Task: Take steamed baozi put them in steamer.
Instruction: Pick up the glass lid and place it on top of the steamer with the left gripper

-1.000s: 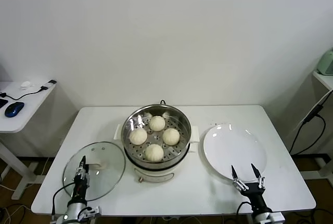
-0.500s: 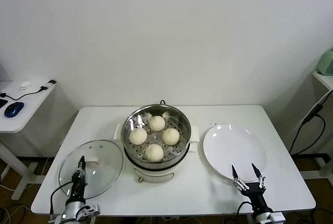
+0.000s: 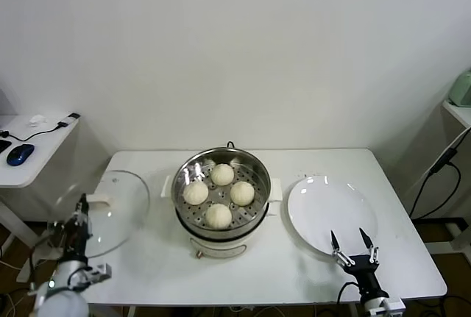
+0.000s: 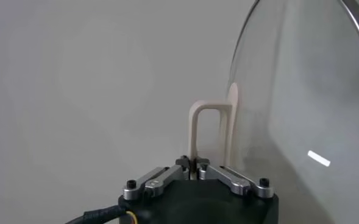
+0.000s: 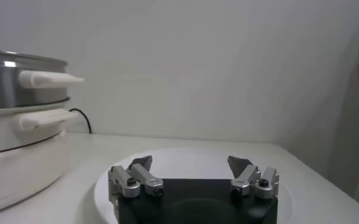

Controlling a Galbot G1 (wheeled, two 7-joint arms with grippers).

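four smooth cream-white dough buns (image 3: pixel 218 193) already sit inside the shiny round steel steamer (image 3: pixel 221 201) mid-bench, so loading looks done; the left claw (image 3: pixel 76 223) grips the round glass lid (image 3: pixel 103 212) by its handle, likely to cover next, while the right claw (image 3: pixel 353 247) idles open beside the flat white plate (image 3: pixel 331 214).

four smooth cream-white domed dough buns (image 3: pixel 218 194) sit on the silver tray dotted with small round holes inside the shiny stainless-steel round steamer pot (image 3: pixel 221 157), whose electric base and side handles are cream-white. the round clear glass lid (image 3: pixel 110 210) has a thin metal rim and a pale cream loop handle (image 4: pixel 209 135), and the flat round plate (image 3: pixel 330 215) is glossy white on the plain white rectangular table (image 3: pixel 243 269). the left gripper (image 4: pixel 194 162) and right gripper (image 5: pixel 193 172) are black-bodied with silver-grey metal fingers, and a blue computer mouse (image 3: pixel 20 154) lies on the white side desk (image 3: pixel 33 166).
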